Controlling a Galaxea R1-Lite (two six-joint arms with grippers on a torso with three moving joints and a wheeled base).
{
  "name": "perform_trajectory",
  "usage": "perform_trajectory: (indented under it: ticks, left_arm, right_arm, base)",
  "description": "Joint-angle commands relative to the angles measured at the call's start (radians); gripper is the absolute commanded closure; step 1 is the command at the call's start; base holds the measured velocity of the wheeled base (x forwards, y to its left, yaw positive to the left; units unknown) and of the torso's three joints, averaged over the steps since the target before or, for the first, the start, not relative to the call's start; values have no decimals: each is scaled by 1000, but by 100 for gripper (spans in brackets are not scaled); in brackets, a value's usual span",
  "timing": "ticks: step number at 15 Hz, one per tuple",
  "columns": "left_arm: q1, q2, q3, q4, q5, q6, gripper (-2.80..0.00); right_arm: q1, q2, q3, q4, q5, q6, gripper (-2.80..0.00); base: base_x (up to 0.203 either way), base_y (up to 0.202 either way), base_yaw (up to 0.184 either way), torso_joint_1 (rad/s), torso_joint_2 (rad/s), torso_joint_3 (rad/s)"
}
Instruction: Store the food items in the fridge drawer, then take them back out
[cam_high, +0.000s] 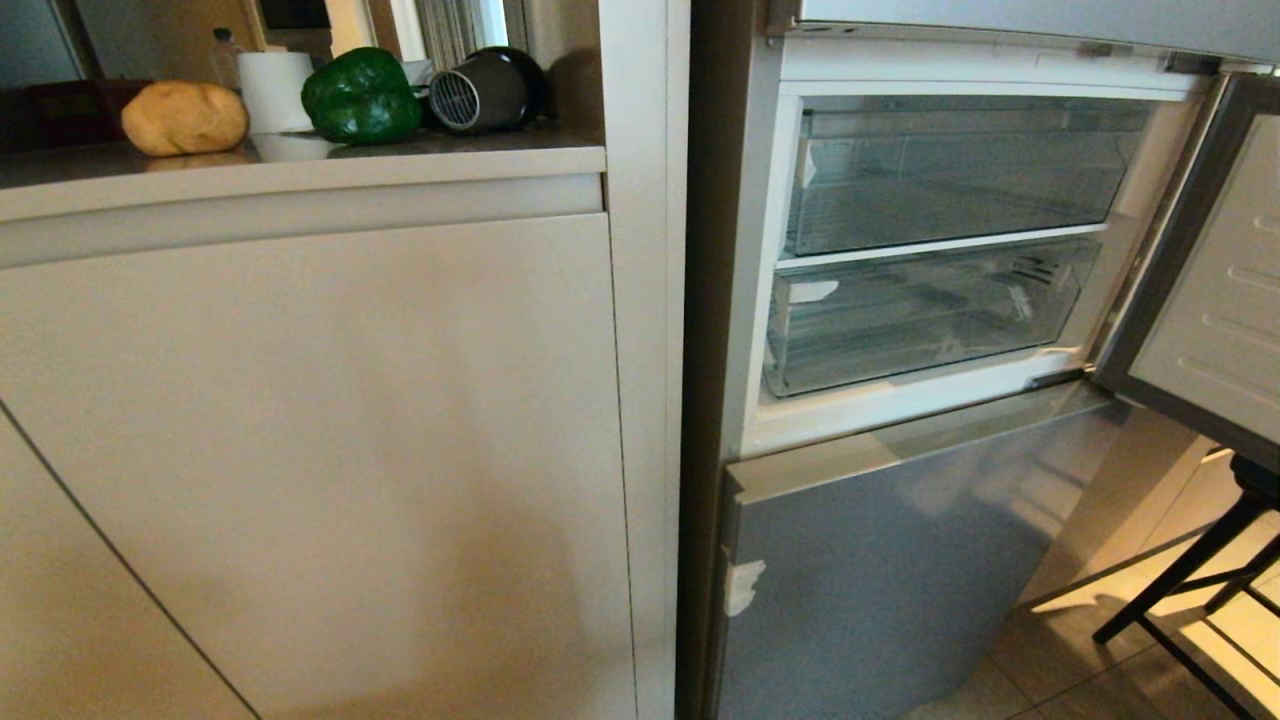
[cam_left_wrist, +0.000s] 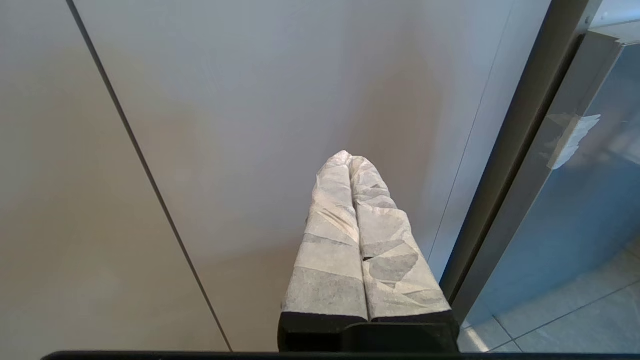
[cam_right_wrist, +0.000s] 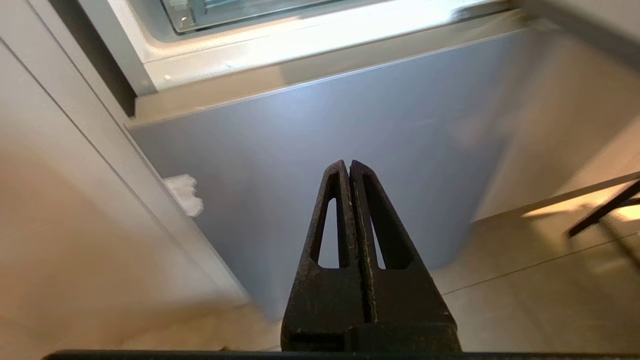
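— Two food items sit on the bench (cam_high: 300, 165) at the far left: the tan-yellow potato (cam_high: 185, 118) and, to its right, the glossy green pepper (cam_high: 362, 97). They lie apart from each other, with a white roll (cam_high: 275, 90) standing between and behind them.

— And past the pepper?

— One dark round appliance with a grille face (cam_high: 487, 90), lying on its side close to the pepper. Whether the two touch cannot be told.

— Where is the fridge drawer?

— Inside the silver-grey fridge (cam_high: 880, 560), whose upper door (cam_high: 1215, 290) stands swung open to the right. Two clear bins show in the open compartment, one above the other; the lower drawer (cam_high: 925, 320) is pushed in, and nothing can be seen lying in either. The lower fridge door below them is closed, with a scrap of white tape (cam_high: 743, 585) on its left edge.

— The grippers?

— Neither appears in the head view. The left gripper (cam_left_wrist: 350, 157) has its white-wrapped fingers (cam_left_wrist: 330, 235) pressed together on nothing, pointing at a beige cabinet door (cam_left_wrist: 250, 100) just left of the fridge's edge. The right gripper (cam_right_wrist: 348, 165) has its dark fingers (cam_right_wrist: 385, 235) likewise together and empty, pointing at the closed lower fridge door, beneath the sill of the open compartment.

— Anything on the floor?

— Black furniture legs (cam_high: 1190, 575) stand on the tiles at the right, under the open door.
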Motion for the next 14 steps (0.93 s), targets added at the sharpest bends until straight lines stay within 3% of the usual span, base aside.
perform_trajectory:
  ticks: [1,8,10,12,13,14]
  left_arm:
    - [0,0,11,0,0,0,0]
    - [0,0,11,0,0,0,0]
    - [0,0,11,0,0,0,0]
    - [0,0,11,0,0,0,0]
    - [0,0,11,0,0,0,0]
    - [0,0,11,0,0,1,0]
  right_arm:
    - [2,330,-35,-112,10,9,0]
    - [3,950,-44,-878,33,30,0]
    - [3,1040,-66,-1031,33,25,0]
    - [11,1067,-116,-1062,53,-15,0]
    - [15,1080,-128,-1063,90,-38,-280]
    - [21,1098,-143,-1063,99,-52,-280]
  base:
    - [0,0,0,0,0,0]
    - [0,0,0,0,0,0]
    - [0,0,0,0,0,0]
    - [0,0,0,0,0,0]
    - [0,0,0,0,0,0]
    - [0,0,0,0,0,0]
